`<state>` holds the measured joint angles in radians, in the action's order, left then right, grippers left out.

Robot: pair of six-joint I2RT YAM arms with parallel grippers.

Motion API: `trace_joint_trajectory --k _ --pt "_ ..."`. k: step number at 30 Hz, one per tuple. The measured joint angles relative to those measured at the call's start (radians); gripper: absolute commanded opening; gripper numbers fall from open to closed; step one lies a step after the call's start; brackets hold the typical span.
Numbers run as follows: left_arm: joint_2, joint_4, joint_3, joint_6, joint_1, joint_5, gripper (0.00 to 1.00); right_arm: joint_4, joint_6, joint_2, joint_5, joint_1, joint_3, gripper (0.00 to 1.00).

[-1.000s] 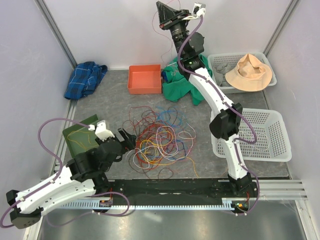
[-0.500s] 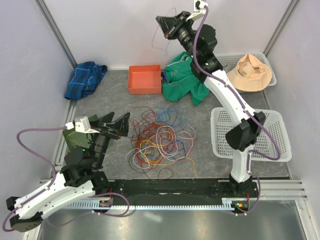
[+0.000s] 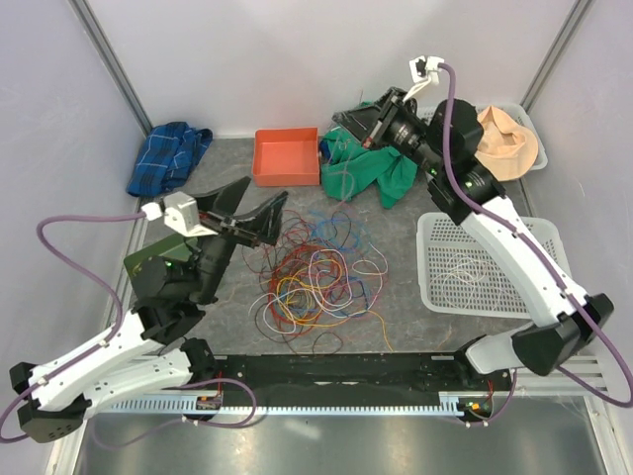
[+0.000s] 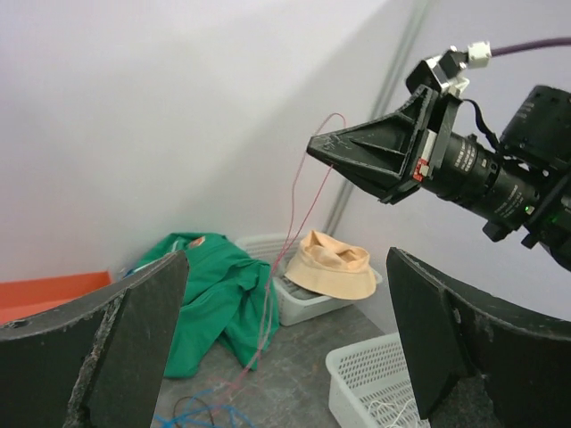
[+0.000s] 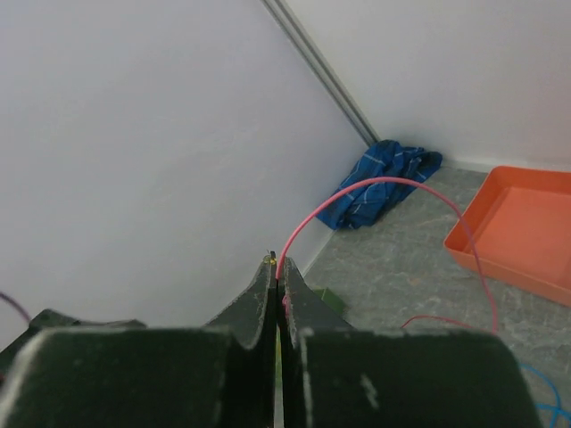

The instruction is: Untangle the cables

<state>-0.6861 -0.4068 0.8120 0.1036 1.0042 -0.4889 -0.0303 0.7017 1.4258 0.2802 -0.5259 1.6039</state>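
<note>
Cables (image 3: 312, 277) lie tangled on counter (image 3: 406, 322) just in front of orange tray (image 3: 287, 158); right claw (image 5: 277, 270), up beside tray, pinches one red cable (image 5: 375, 185); left claw (image 3: 265, 193) gapes wide nr tangle.

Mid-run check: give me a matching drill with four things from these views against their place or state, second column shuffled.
Things:
1. left gripper
2. right gripper
3. tan hat
4. blue plaid cloth

Place or state:
A. resting on the far white basket
B. shut on a red cable
C. bunched in the far left corner
D. open, holding nothing

Pairs: 1-D, 2-B, 3-A, 4-C
</note>
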Motion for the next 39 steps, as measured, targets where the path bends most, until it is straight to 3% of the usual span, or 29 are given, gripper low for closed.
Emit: trace_joint_trajectory --k 8,15,23,33,36,39 --pt "-0.205 -0.048 0.006 -0.074 -0.006 0.229 1.00 -0.085 0.019 -0.105 0.019 -0.057 -0.061 0.00" --pt "-0.368 -0.044 0.065 -0.096 -0.063 0.261 1.00 -0.153 0.012 -0.118 0.018 -0.107 -0.061 0.00" --pt "-0.452 -0.059 0.146 -0.080 -0.180 0.299 1.00 -0.198 0.000 -0.121 0.015 -0.127 -0.061 0.00" --pt "-0.607 -0.129 0.163 -0.020 -0.212 0.418 0.99 -0.218 0.002 -0.123 0.015 -0.154 -0.045 0.00" --pt "-0.635 -0.179 0.146 0.008 -0.225 0.434 0.90 -0.216 0.004 -0.123 0.016 -0.160 -0.029 0.00" --pt "-0.665 -0.245 0.129 0.040 -0.245 0.448 0.72 -0.211 0.013 -0.125 0.020 -0.164 -0.026 0.00"
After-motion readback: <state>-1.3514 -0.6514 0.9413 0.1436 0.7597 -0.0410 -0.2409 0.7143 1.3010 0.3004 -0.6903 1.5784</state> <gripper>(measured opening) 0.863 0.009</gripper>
